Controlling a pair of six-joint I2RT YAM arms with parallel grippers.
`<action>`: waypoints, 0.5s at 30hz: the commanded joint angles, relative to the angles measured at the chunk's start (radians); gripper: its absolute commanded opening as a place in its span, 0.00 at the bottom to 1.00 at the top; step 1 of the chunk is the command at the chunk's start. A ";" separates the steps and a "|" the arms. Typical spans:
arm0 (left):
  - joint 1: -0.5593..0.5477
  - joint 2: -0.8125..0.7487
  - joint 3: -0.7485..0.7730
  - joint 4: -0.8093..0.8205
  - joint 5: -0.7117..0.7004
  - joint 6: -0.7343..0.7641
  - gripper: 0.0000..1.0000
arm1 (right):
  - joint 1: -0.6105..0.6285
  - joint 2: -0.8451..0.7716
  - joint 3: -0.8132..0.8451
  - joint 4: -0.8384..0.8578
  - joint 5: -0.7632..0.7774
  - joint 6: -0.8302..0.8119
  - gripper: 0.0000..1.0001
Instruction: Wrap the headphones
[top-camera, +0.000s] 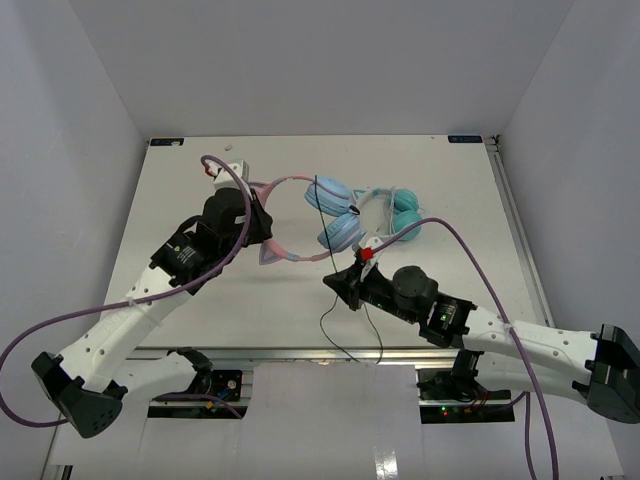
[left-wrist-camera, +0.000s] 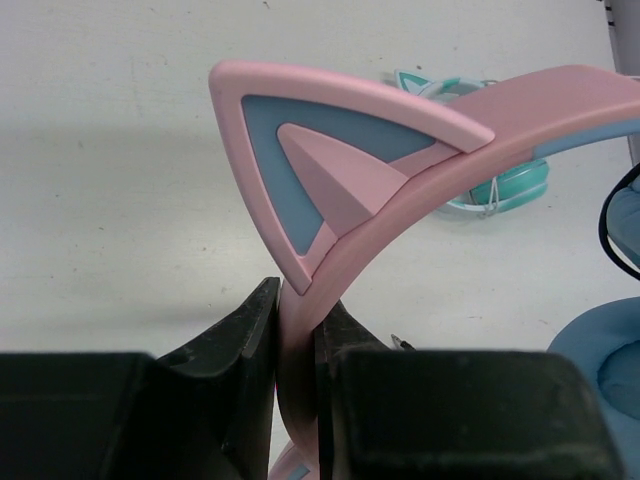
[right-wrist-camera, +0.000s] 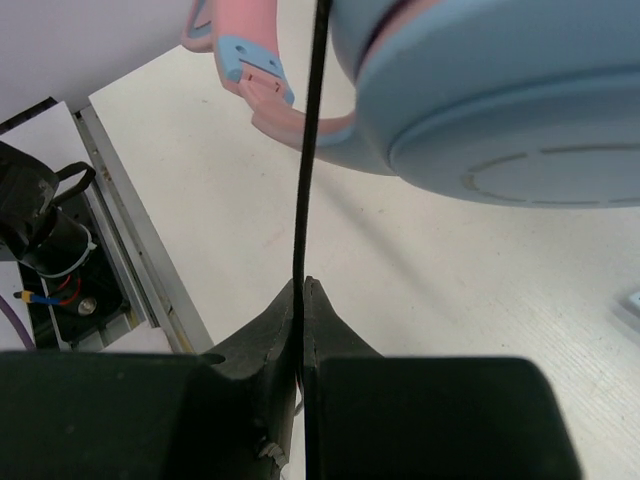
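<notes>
Counting one teal pair (top-camera: 406, 222) beside one pink headphones (top-camera: 340, 232): my left gripper (left-wrist-camera: 297, 310) clamps the headband (left-wrist-camera: 560, 100), my right gripper (right-wrist-camera: 300, 292) pinches the single cable (right-wrist-camera: 308, 150).

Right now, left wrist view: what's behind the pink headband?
A second pair, white with teal cups, lying on the table. The headband covers its middle; only an ear tip and cup edge show.

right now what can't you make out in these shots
- Left wrist view: the headband below the left gripper is hidden by it; the teal pair sits mostly behind the headband.
- Right wrist view: the ear cup runs off the top and right edges; the cable vanishes behind the right gripper.
- Top view: the cable's end is too thin to trace past the table edge.
</notes>
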 joint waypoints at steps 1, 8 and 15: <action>0.010 -0.080 0.055 0.087 0.040 -0.111 0.00 | 0.013 0.020 -0.066 0.180 0.016 -0.033 0.08; 0.010 -0.117 0.029 0.096 0.010 -0.139 0.00 | 0.019 0.042 -0.159 0.354 0.007 -0.032 0.09; 0.010 -0.131 0.014 0.110 0.025 -0.158 0.00 | 0.022 0.116 -0.213 0.536 -0.011 -0.047 0.13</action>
